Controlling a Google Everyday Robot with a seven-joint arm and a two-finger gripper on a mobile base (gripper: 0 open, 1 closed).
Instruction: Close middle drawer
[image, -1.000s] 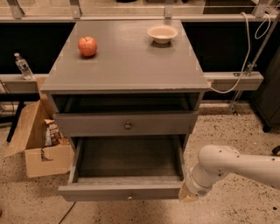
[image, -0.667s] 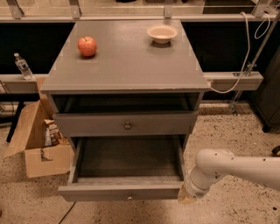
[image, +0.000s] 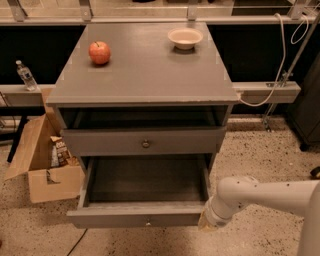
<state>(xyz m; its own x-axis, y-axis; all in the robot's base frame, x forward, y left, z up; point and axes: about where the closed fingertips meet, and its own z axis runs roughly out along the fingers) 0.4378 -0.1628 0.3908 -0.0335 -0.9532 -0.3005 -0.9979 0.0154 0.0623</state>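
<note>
The middle drawer (image: 135, 216) is a wide grey drawer with a tiny pale knob (image: 147, 223) at the centre of its flat front. It stands pulled far out of the grey cabinet (image: 145, 75), and its inside looks empty. My gripper (image: 206, 223) is at the end of the white arm (image: 265, 194), which reaches in from the lower right. The gripper sits low, right at the right end of the drawer's front. Whether it touches the front does not show.
Above it, a taller-fronted drawer (image: 100, 142) with a dark knob (image: 145, 144) stands slightly out. A red apple (image: 99, 52) and a pale bowl (image: 185, 37) sit on the cabinet top. An open cardboard box (image: 42, 167) lies on the floor at left. A water bottle (image: 25, 75) stands on the left ledge.
The arm has shifted a little to the left and down, bringing the gripper closer to the drawer front's right end. The drawer has moved in very slightly.
</note>
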